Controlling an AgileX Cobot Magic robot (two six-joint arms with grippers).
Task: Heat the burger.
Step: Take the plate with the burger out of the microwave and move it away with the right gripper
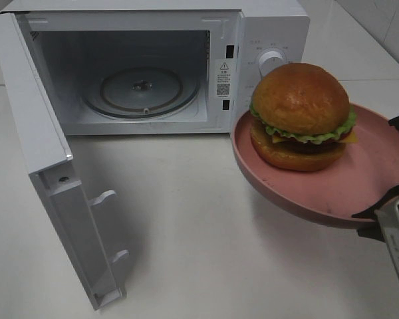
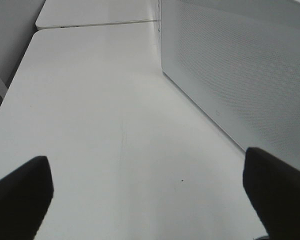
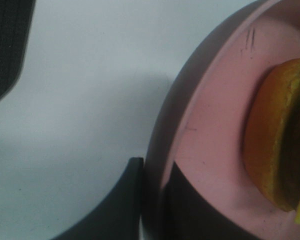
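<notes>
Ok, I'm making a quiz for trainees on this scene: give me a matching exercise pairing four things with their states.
Things:
1. microwave door
2. burger
3. pink plate
4. glass turntable

States:
A. held at its rim, off the table
B. swung wide open
C. bare, nothing on it
D. sitting on the plate

Pairs: 1-B, 2-D, 3-A, 4-C
</notes>
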